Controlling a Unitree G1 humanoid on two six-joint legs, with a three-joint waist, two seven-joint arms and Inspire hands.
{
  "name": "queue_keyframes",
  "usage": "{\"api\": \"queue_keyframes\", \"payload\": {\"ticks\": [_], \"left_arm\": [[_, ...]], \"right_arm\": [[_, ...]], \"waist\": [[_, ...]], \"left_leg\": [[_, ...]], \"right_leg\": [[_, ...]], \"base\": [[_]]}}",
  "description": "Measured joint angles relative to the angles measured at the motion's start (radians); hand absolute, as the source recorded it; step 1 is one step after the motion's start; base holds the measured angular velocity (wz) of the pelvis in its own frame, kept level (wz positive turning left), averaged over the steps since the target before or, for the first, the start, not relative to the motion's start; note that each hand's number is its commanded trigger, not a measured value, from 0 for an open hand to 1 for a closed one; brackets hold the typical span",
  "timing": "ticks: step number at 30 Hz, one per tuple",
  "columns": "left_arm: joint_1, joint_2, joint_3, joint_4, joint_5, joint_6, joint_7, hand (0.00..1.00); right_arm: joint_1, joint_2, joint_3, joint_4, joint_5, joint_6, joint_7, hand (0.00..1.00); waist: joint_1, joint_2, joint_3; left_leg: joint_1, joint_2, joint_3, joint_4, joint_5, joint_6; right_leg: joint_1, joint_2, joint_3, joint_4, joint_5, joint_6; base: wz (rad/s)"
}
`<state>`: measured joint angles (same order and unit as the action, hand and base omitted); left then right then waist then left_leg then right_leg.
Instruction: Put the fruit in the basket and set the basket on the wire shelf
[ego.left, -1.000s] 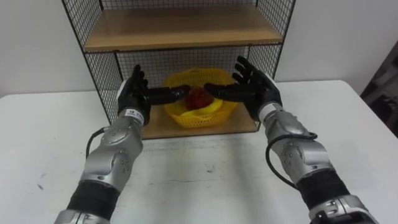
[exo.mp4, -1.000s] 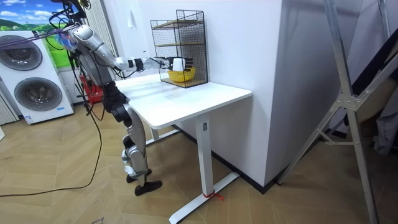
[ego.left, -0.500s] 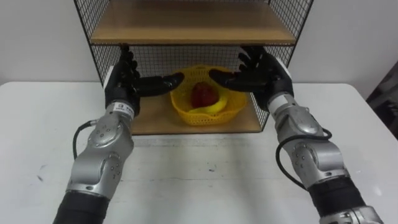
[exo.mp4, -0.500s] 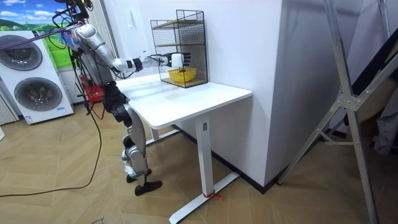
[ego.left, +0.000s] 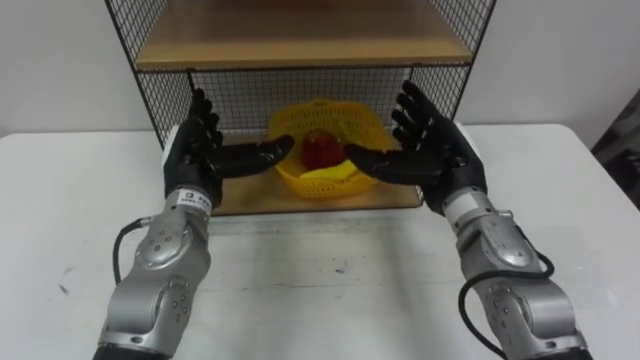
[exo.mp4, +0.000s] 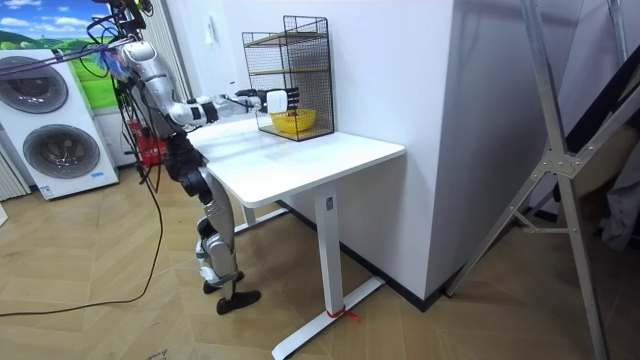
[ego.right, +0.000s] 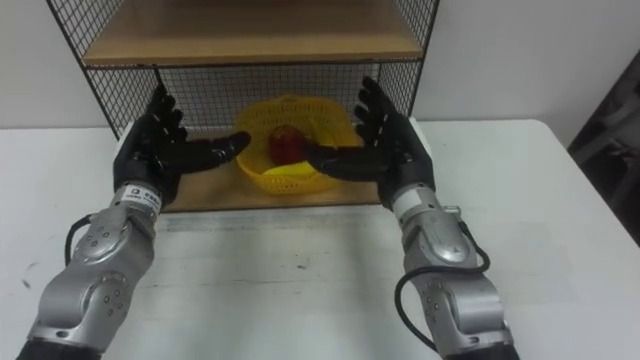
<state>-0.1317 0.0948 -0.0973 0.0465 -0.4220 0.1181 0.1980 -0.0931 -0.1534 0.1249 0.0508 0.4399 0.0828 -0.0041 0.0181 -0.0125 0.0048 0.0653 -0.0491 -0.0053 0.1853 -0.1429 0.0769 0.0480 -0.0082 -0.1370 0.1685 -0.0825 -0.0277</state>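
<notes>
White surface (ego.left: 330, 290) is carrying a black wire shelf (ego.left: 150, 90) with wooden boards at 12 o'clock, its top cut off. On the lower board, a yellow plastic basket (ego.left: 335, 183) is holding a round red fruit (ego.left: 320, 148), its rim partly hidden behind the thumbs. Left hand (ego.left: 190, 160) at 9 o'clock and right hand (ego.left: 440, 155) at 3 are flanking it, fingers (ego.left: 207, 125) spread, gripping nothing.

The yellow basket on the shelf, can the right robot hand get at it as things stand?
Probably yes. The right robot hand is open at the open front of the wire shelf, its thumb right by the yellow basket, with nothing between them.
</notes>
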Motion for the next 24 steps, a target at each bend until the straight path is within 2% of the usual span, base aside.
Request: {"api": "queue_keyframes", "payload": {"ticks": [4,7,11,12,15,16,18,21,24], "left_arm": [[0.061,0.001,-0.026,-0.044,0.001,-0.045,-0.055,0.00],[0.116,0.003,-0.035,-0.045,0.001,-0.054,-0.088,0.00],[0.221,0.015,-0.035,-0.050,0.003,-0.055,-0.123,0.00],[0.231,0.016,-0.035,-0.050,0.003,-0.055,-0.126,0.00],[0.283,0.026,-0.034,-0.111,0.035,-0.062,-0.140,0.00],[0.292,0.028,-0.035,-0.127,0.047,-0.071,-0.145,0.00],[0.312,0.033,-0.033,-0.167,0.078,-0.122,-0.165,0.00],[0.330,0.036,-0.032,-0.207,0.082,-0.160,-0.175,0.00],[0.348,0.038,-0.023,-0.236,0.082,-0.177,-0.181,0.00]], "right_arm": [[0.029,-0.002,0.000,-0.010,-0.002,-0.012,0.035,0.00],[0.068,-0.001,0.000,-0.029,-0.021,-0.020,0.053,0.00],[0.184,-0.001,0.001,-0.096,-0.071,-0.029,0.097,0.00],[0.196,-0.001,0.001,-0.095,-0.074,-0.029,0.103,0.00],[0.237,0.000,-0.002,-0.110,-0.095,-0.034,0.119,0.00],[0.244,-0.001,-0.002,-0.118,-0.101,-0.043,0.118,0.00],[0.272,-0.001,-0.012,-0.148,-0.121,-0.081,0.118,0.00],[0.299,-0.001,-0.036,-0.188,-0.132,-0.119,0.116,0.00],[0.324,-0.002,-0.043,-0.224,-0.130,-0.144,0.118,0.00]], "waist": [[-0.008,0.002,-0.0012],[-0.010,0.002,-0.0019],[-0.012,-0.001,-0.0024],[-0.012,-0.002,-0.0032],[-0.015,-0.008,-0.0068],[-0.015,-0.008,-0.0068],[-0.016,-0.007,-0.0064],[-0.016,0.000,-0.0042],[-0.015,0.007,-0.0037]], "left_leg": [[0.003,0.000,-0.001,0.000,0.000,0.000],[0.004,0.000,0.001,-0.001,0.000,0.000],[0.010,0.000,0.004,-0.002,0.000,0.000],[0.011,0.000,0.004,-0.002,-0.001,-0.001],[0.007,0.002,0.009,0.003,-0.008,-0.006],[0.006,0.002,0.010,0.003,-0.009,-0.006],[0.003,0.002,0.006,0.004,-0.009,-0.006],[0.001,0.001,0.002,0.005,-0.009,-0.006],[-0.001,0.001,0.001,0.005,-0.009,-0.006]], "right_leg": [[0.003,0.000,0.000,0.001,-0.001,0.001],[0.002,0.001,0.001,0.001,-0.003,0.003],[0.001,0.001,0.003,0.000,-0.006,0.005],[0.001,0.001,0.005,0.001,-0.006,0.005],[0.001,0.002,0.006,0.001,-0.008,0.006],[0.001,0.002,0.006,0.001,-0.008,0.006],[0.001,0.002,0.002,-0.001,-0.008,0.006],[0.001,0.001,-0.002,-0.002,-0.009,0.007],[-0.001,0.001,-0.001,-0.001,-0.010,0.007]], "base": [[0.01],[0.00],[-0.02],[-0.06],[-0.04],[0.03],[0.04],[0.05],[0.00]]}}
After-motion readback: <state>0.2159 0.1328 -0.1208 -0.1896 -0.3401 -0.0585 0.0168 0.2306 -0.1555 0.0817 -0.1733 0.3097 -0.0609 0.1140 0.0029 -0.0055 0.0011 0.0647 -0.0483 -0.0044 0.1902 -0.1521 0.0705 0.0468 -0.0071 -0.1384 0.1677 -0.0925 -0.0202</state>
